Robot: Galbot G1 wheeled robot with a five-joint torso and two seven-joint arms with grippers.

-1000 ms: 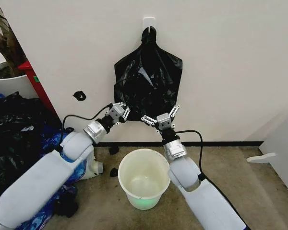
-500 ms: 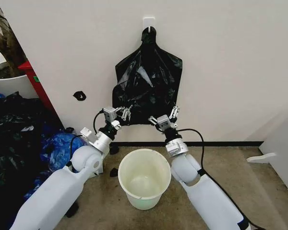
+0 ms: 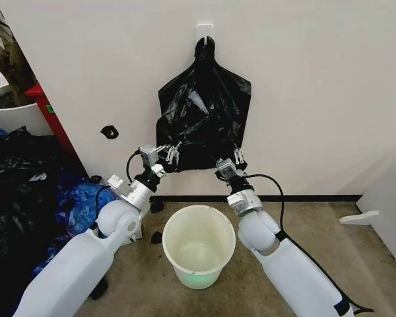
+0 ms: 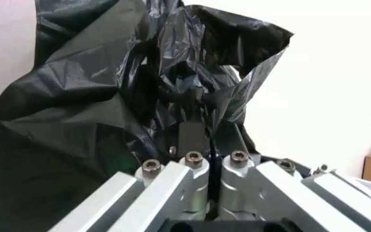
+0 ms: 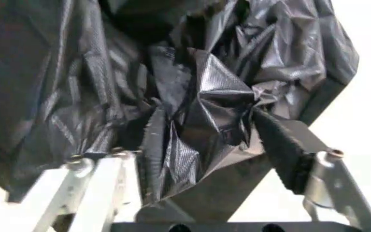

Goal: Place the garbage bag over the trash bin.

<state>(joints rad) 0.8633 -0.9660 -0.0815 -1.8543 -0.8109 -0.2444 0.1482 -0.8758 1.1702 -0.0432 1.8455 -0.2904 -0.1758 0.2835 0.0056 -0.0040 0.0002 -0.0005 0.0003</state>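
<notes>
Crinkled glossy black plastic garbage bag (image 3: 204, 112) hangs from a white wall hook (image 3: 205, 31), above the round white plastic trash bin (image 3: 198, 246) on the floor. Left gripper (image 3: 166, 154) and right gripper (image 3: 232, 160) meet its lower corners. Left wrist view: fingers (image 4: 192, 133) clenched on bag film. Right wrist view: fingers (image 5: 281, 145) spread, plastic bunched between them.

Two smooth white, rounded arm shells taper to ribbed silver wrist collars; a black cable loops off each forearm; the left gripper (image 3: 167, 153) and right gripper (image 3: 236, 158) are bare silver metal linkages with hex-socket screws at the pivots; black ribbed pads (image 5: 282, 145) line the fingers.
</notes>
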